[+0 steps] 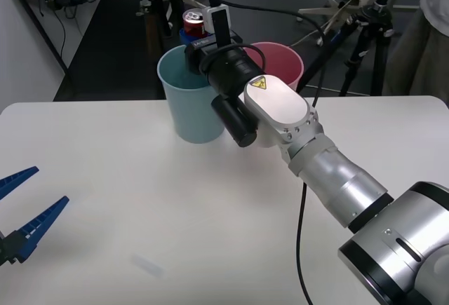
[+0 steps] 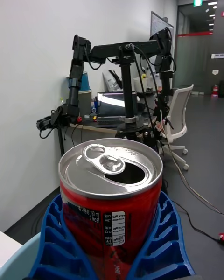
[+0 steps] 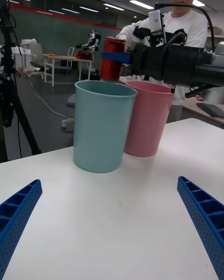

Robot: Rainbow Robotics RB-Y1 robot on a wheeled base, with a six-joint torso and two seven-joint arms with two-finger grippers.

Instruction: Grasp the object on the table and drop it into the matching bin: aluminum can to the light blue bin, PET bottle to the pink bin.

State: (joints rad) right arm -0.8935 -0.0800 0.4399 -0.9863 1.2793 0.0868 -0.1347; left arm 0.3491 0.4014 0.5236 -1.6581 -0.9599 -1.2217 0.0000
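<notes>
A: Where is the aluminum can (image 2: 111, 200) held at this moment?

B: It is clamped upright between the two blue ribbed fingers (image 2: 161, 242) of the right gripper (image 1: 193, 36), with the silver top and the pull tab above the finger edges. In the left wrist view the can is seen above the light blue bin (image 3: 103, 124), over about the middle of its opening.

A: Is the step ready to be finished?

B: It is judged that the release is the step in hand. Before the fingers are parted, it should be checked that the can hangs well inside the light blue rim and not over the place where the two bins touch.

A: How should the release be made?

B: The can should be kept vertical, and the fingers should be parted fully in one motion, so that the can is not dragged by one finger and tipped against the rim. A lower release height may be chosen to reduce bouncing.

A: And the other arm?

B: The left gripper (image 1: 19, 214) is parked over the white table (image 1: 140, 235), its fingers spread wide and holding nothing.
</notes>
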